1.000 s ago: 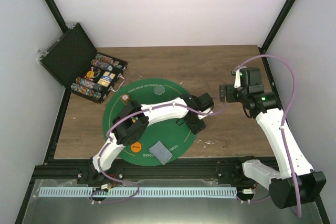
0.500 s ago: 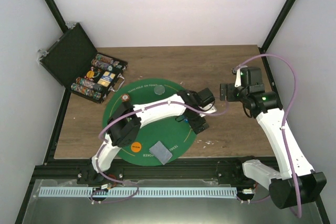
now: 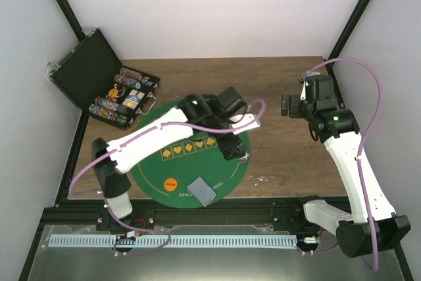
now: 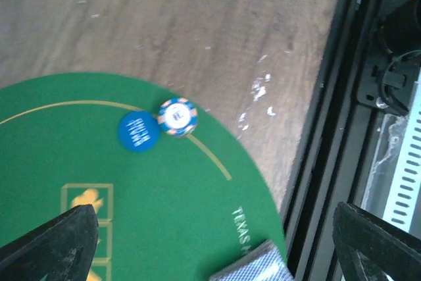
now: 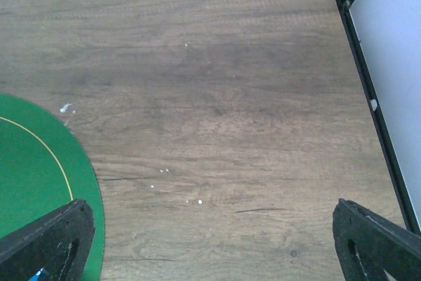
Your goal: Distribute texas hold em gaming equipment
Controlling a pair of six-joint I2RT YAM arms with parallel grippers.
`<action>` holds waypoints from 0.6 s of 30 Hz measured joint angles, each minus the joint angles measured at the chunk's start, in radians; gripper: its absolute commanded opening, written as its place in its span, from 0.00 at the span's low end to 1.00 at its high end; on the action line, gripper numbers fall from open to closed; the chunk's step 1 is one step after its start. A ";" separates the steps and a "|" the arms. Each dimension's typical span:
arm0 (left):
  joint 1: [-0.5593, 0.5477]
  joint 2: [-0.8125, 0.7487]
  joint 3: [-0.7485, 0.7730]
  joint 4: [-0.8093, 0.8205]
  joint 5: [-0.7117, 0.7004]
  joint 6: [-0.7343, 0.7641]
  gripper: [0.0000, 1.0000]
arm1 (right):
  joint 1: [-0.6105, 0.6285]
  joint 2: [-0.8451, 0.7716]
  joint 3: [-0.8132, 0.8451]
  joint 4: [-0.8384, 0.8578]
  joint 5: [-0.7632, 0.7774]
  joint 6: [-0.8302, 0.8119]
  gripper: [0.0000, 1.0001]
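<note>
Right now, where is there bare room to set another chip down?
Bare wood between the green mat and the right rail is free. Crowded: the mat's near rim, with card deck, orange disc, blue disc and striped chip.

matt green mat (image 4: pixel 164 195), plastic chip (image 4: pixel 177 117), wood-grain table (image 5: pixel 230 97).

My left arm (image 3: pixel 152 133) stretches forward and across to the right, wrist bent downward; the left jaws gape wide and empty. My right arm (image 3: pixel 352 156) stands raised, and the right jaws are spread wide, facing left.
</note>
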 measured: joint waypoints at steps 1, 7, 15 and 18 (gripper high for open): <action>0.018 -0.027 0.005 -0.020 0.003 0.011 0.99 | 0.000 -0.001 0.008 0.001 -0.007 -0.002 1.00; 0.295 -0.126 -0.055 -0.106 -0.018 0.084 1.00 | 0.000 -0.009 0.001 0.010 -0.054 -0.024 1.00; 0.729 -0.064 -0.149 -0.104 -0.089 0.178 1.00 | -0.003 -0.010 -0.064 0.018 -0.100 -0.047 1.00; 0.796 -0.034 -0.205 -0.045 -0.112 0.200 0.99 | -0.003 -0.011 -0.065 0.023 -0.107 -0.052 1.00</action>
